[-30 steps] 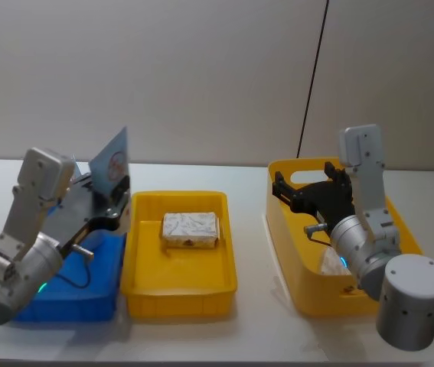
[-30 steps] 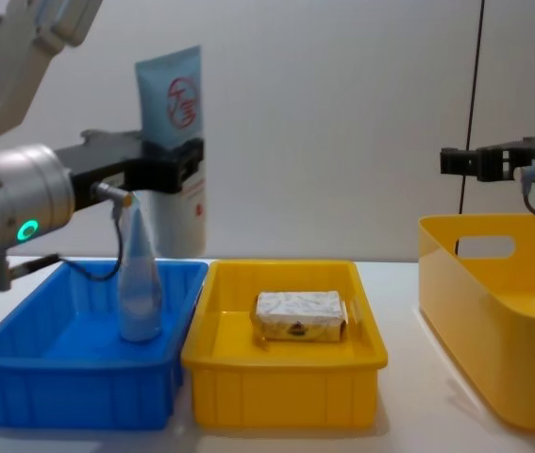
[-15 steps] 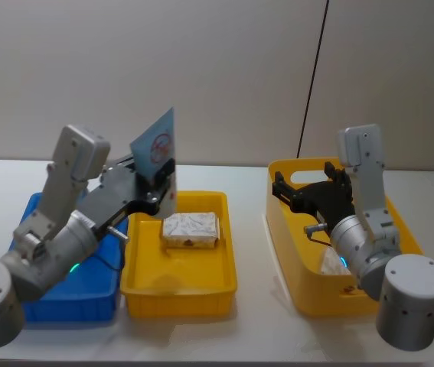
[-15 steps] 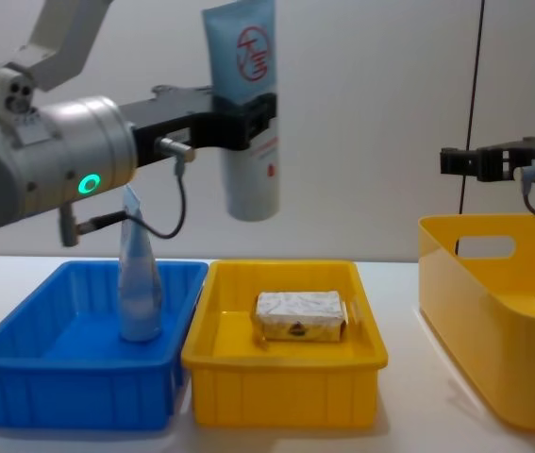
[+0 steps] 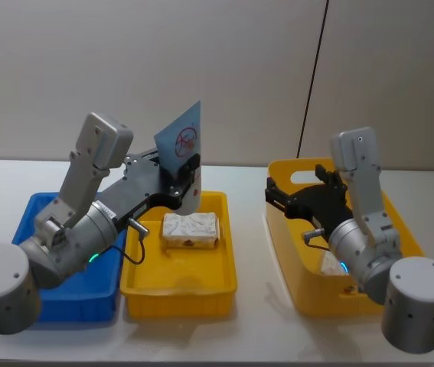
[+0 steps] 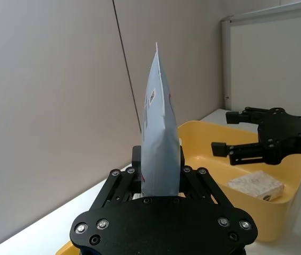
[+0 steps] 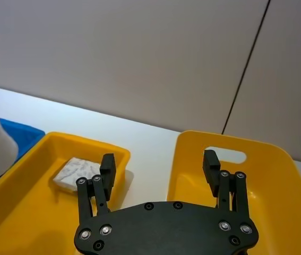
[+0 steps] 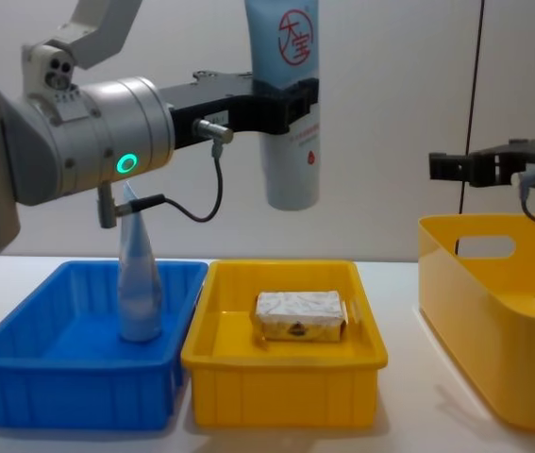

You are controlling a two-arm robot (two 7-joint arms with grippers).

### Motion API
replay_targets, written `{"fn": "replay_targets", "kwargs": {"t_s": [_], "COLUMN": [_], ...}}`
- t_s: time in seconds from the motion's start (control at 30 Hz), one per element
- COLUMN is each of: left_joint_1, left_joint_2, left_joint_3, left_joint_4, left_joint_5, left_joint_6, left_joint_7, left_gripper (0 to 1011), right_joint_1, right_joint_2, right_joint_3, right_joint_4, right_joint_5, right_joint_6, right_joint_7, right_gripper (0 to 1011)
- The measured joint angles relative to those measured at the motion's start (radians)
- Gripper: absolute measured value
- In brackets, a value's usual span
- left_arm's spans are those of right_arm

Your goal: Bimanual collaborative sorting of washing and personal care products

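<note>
The likely trouble, as I judge it, is the soft pale-blue refill pouch [image 8: 292,160] sliding or tipping in the grip and falling into the shallow yellow tray [image 8: 286,396] onto the wrapped block [image 8: 300,316], or being released before the other arm is near enough to take it. The left claw [image 8: 284,99] is closed tight across the pouch's middle, holding it upright high over the back of the tray, while a second pouch [image 8: 140,283] stands in the blue bin [image 8: 78,396]. The right claw [image 7: 158,162] hangs wide open and empty above the deep yellow bin [image 8: 493,311], well apart from the pouch.
</note>
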Motion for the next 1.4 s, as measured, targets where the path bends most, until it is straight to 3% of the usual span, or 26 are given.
{"fn": "replay_targets", "kwargs": {"t_s": [0.6, 0.93, 1.4], "left_joint_1": [-0.015, -0.018, -0.019], "left_joint_2": [-0.009, -0.01, -0.011], "left_joint_3": [0.01, 0.011, 0.013], "left_joint_4": [0.007, 0.008, 0.009], "left_joint_5": [-0.006, -0.008, -0.008], "left_joint_6": [0.007, 0.008, 0.008], "left_joint_7": [-0.015, -0.018, -0.019], "left_gripper": [276, 276, 276], "right_joint_1": [0.001, 0.029, 0.102], "right_joint_2": [0.088, 0.151, 0.172], "right_joint_3": [-0.052, -0.103, -0.164], "right_joint_4": [-0.032, -0.039, 0.02], "right_joint_5": [0.039, 0.054, 0.046], "right_joint_6": [-0.011, -0.04, -0.079], "right_joint_7": [0.19, 0.316, 0.395], "right_gripper": [1003, 1004, 1004]}}
